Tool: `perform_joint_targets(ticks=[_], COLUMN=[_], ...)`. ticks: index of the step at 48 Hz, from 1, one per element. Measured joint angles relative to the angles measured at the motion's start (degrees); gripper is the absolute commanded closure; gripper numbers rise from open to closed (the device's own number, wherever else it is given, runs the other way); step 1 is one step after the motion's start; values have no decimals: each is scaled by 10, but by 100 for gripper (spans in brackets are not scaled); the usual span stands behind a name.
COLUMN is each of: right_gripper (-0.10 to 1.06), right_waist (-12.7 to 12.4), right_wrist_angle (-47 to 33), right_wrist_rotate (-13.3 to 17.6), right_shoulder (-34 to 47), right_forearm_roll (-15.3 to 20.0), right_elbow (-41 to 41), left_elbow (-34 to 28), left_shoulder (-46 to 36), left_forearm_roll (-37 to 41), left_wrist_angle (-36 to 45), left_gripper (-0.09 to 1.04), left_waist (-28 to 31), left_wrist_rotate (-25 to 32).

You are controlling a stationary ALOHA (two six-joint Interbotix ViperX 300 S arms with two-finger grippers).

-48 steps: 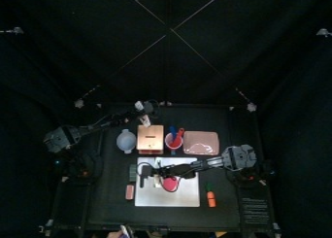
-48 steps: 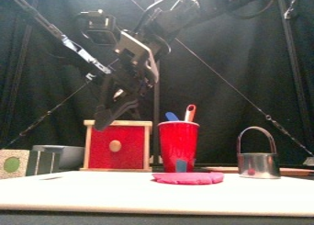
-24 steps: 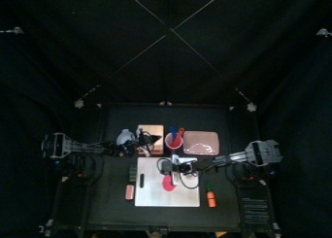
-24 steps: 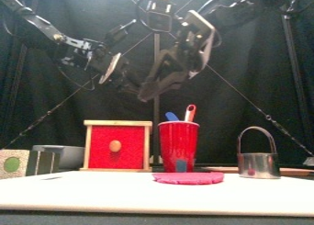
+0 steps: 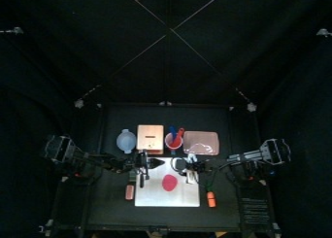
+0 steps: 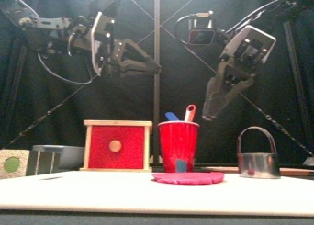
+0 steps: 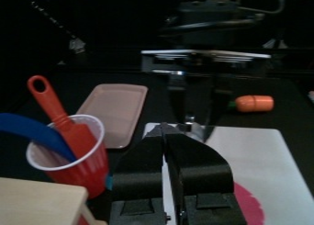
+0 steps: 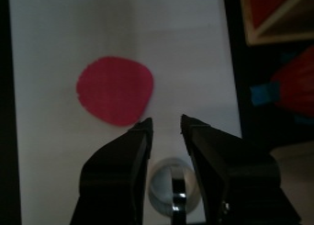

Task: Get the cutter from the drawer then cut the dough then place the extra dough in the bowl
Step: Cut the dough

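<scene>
**Change.** Half a second ago both arms hung close together over the middle of the board (image 8: 55,178). They have since shifted, but both are still over the board.
- The left fingers (image 7: 168,160) are pressed together and hold nothing.
- The right fingers (image 6: 215,98) are a little apart, also empty, and high above the bench (image 5: 104,208).
- Nothing on the bench has shifted in that time.

**Task things.**
- The cutter (image 6: 256,164) is already out. It stands upright with its handle up, toward the board's right edge and well apart from the dough (image 8: 117,89).
- The drawer (image 6: 117,146) sits flush in its box (image 5: 150,135).
- The dough is a whole disc near the board's middle, with no ring pressed into it.
- The bowl (image 5: 126,140) is just beside the box, toward the back-left corner.

**Reading.** The fetch step looks done and the cutting has not started. The arms seem to be repositioning. My guess is that the right arm, which is nearer the cutter, takes the handle next.

**View against view.**
- The front view alone shows the cutter's upright stance and how high both arms are.
- The top view alone places the bowl, but the cutter is too small to pick out there.
- The right wrist view looks straight down on the uncut disc, with the cutter's rim showing between its own fingers.
- The left wrist view shows the cup (image 7: 68,164), the tray (image 7: 113,109) and an orange toy (image 7: 255,102) off the board's edge. The front view shows only the tray's edge and not the toy.
</scene>
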Motion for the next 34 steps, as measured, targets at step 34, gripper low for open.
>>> perform_joint_targets(ticks=[34], right_gripper=[45], right_waist=[6], right_wrist_angle=[71], right_wrist_rotate=[-2], right_shoulder=[1], right_forearm_roll=[44], right_elbow=[33], left_elbow=[15], left_shoulder=[25], left_forearm_roll=[70], left_wrist_angle=[-9], left_gripper=[60], left_waist=[-16], left_wrist_rotate=[-42])
